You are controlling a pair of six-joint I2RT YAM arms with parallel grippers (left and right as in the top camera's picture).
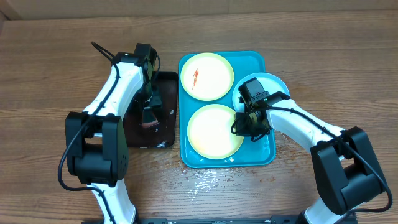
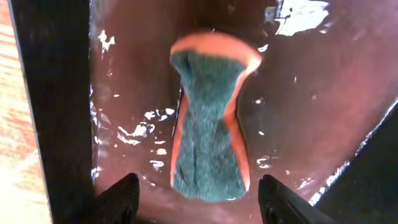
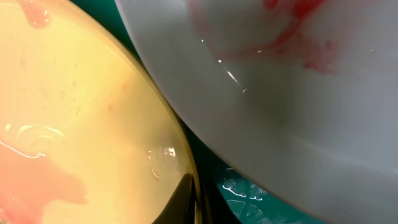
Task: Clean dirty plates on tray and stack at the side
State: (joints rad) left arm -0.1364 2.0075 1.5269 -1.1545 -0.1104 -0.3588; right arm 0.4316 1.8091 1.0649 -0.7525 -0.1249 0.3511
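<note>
Wood-grain desk, wet patch just in front of the turquoise tray.

Tray holds two yellow-green plates. The far plate has a red-brown smear; the near plate looks mostly clean from overhead, though the right wrist view shows a pinkish film on it. The light blue plate sits at the tray's far right corner, overhanging the rim, red smear on its whitish face, edge over the near plate's rim.

Right gripper is at the near plate's right rim, just below the blue plate, jaws closed. It pinches the near plate's rim.

Left gripper is over the small black tray, left of the turquoise one. Jaws wide, fingertips clear of the sponge, which lies green scour side up on the wet tray floor.
</note>
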